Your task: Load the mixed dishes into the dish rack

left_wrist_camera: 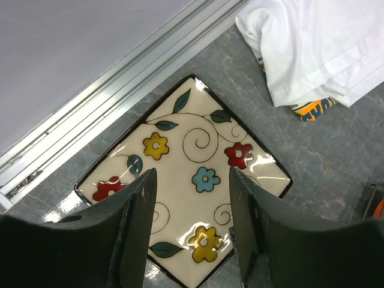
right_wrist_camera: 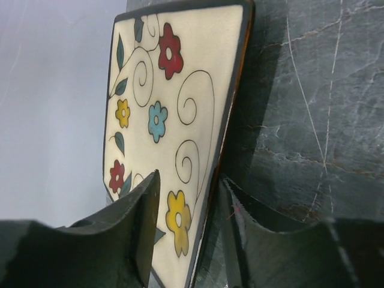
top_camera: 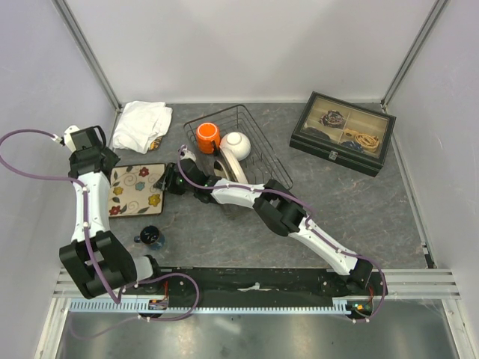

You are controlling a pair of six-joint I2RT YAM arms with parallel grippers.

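Observation:
The square tan flower-patterned plate (top_camera: 137, 190) lies on the table left of the black wire dish rack (top_camera: 258, 123). In the rack are the orange mug (top_camera: 207, 137), the white bowl (top_camera: 235, 143) and the brown-rimmed plate (top_camera: 227, 166), which stands on edge. My right gripper (top_camera: 170, 182) is at the square plate's right edge. In the right wrist view it (right_wrist_camera: 189, 180) is open, with one jaw over the plate's face (right_wrist_camera: 180, 90) and one under its rim. My left gripper (top_camera: 107, 166) hangs open and empty above the plate (left_wrist_camera: 192, 135) in the left wrist view (left_wrist_camera: 192, 174).
A white folded cloth (top_camera: 142, 123) lies at the back left, over a blue-and-yellow item (left_wrist_camera: 312, 109). A black glass-lidded box (top_camera: 343, 132) sits at the back right. A small dark mug (top_camera: 152, 237) stands near the left arm's base. The wall rail (left_wrist_camera: 108, 102) runs close beside the plate.

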